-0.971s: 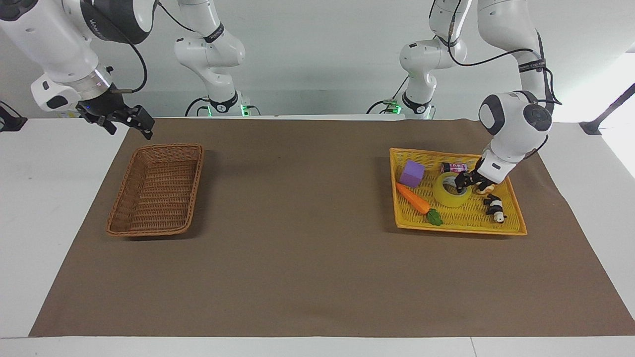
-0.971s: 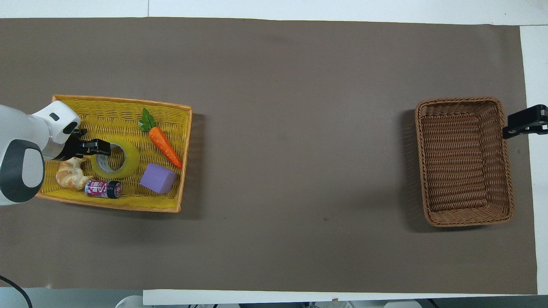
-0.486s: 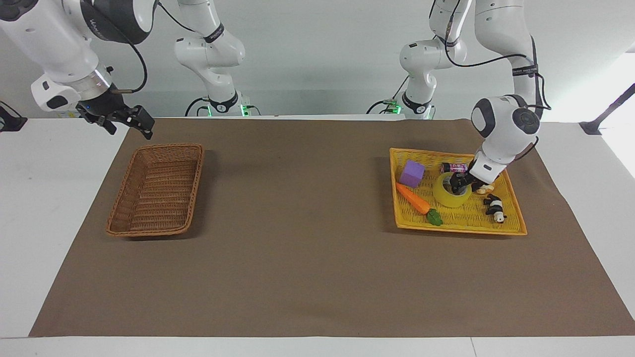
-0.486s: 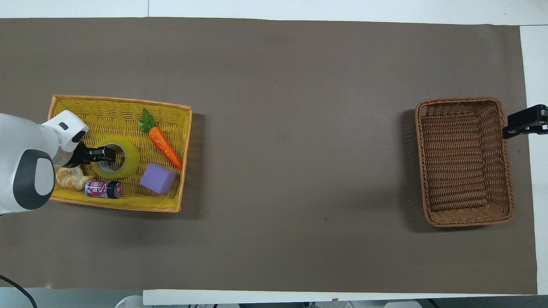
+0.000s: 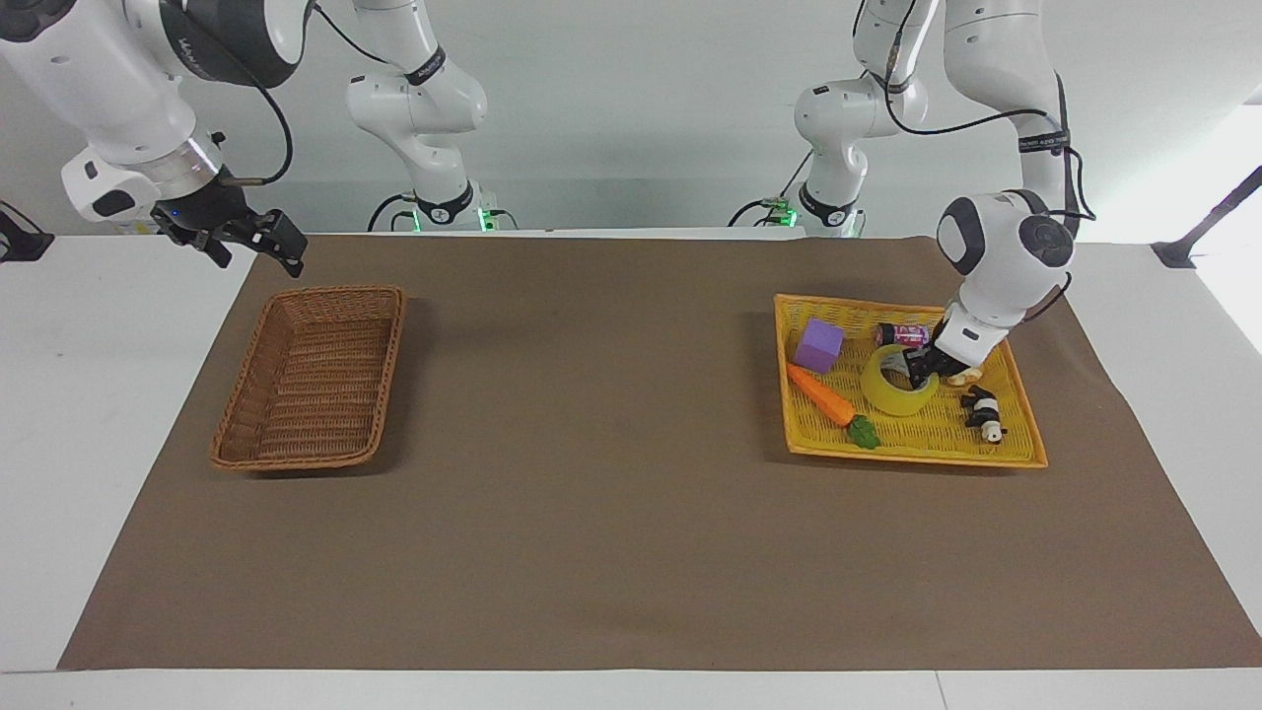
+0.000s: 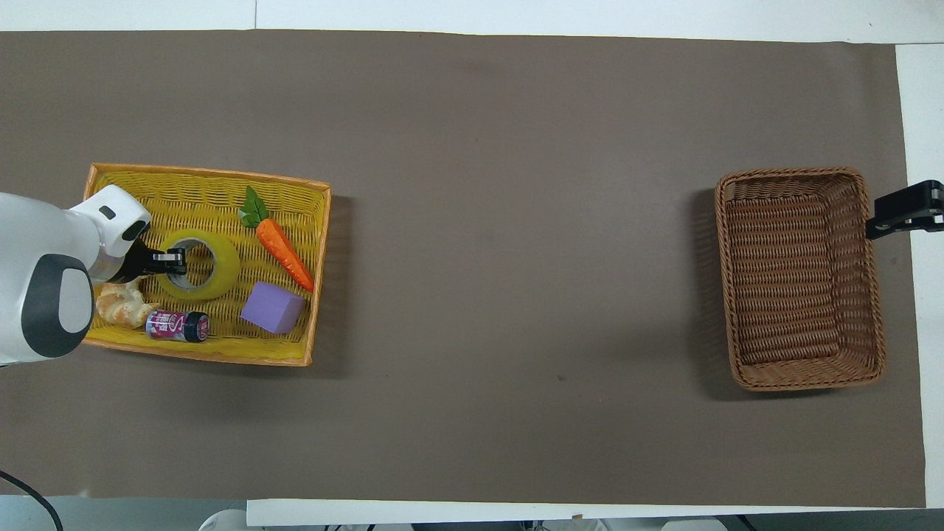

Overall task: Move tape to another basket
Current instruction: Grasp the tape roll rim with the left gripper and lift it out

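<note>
Two risks, as I see it: my left gripper (image 5: 919, 372), jaws clenched on the tape's (image 5: 895, 387) wall in the tray (image 5: 1016, 449), could slip lifting; right gripper (image 5: 248, 237) hangs released by the basket (image 5: 312, 375).

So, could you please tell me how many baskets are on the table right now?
2. The brown basket sits empty toward the right arm's end; the yellow basket sits toward the left arm's end, holding the tape and small items. None seem hidden.
</note>
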`<state>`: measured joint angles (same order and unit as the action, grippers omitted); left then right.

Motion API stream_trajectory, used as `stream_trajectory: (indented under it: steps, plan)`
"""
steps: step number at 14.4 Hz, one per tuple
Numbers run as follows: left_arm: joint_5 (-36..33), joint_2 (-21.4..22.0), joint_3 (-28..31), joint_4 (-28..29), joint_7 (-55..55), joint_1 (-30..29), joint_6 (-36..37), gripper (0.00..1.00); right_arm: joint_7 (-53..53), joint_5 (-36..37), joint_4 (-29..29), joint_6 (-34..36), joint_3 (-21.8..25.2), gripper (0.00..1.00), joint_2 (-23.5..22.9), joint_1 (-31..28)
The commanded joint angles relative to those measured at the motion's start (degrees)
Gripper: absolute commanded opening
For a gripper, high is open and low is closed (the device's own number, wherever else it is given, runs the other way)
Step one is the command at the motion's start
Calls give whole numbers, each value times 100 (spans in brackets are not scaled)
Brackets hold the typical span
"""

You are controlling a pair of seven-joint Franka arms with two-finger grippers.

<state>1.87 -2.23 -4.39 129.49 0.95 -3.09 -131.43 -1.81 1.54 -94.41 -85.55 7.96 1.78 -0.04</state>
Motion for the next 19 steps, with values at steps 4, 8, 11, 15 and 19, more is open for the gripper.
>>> stream_trajectory:
  steps: [4,8,11,15,19]
  plan:
    - [696,-120,8,-2041,-796,772,1814,0,102,-31,-130,-23,-23,100,121,-22]
    - [1982,-155,-10,-2217,-2000,2108,1392,0,102,-31,-130,-23,-23,100,121,-22]
    - [2888,-172,-19,-2235,-2508,3197,516,0,102,-31,-130,-23,-23,100,121,-22]
    - [2863,-207,-19,-2358,-2846,3640,178,0,93,-31,-139,99,-23,100,130,-22]
    - [2862,-216,-19,-2367,-2828,3622,118,0,328,-31,-139,328,-31,100,139,-14]
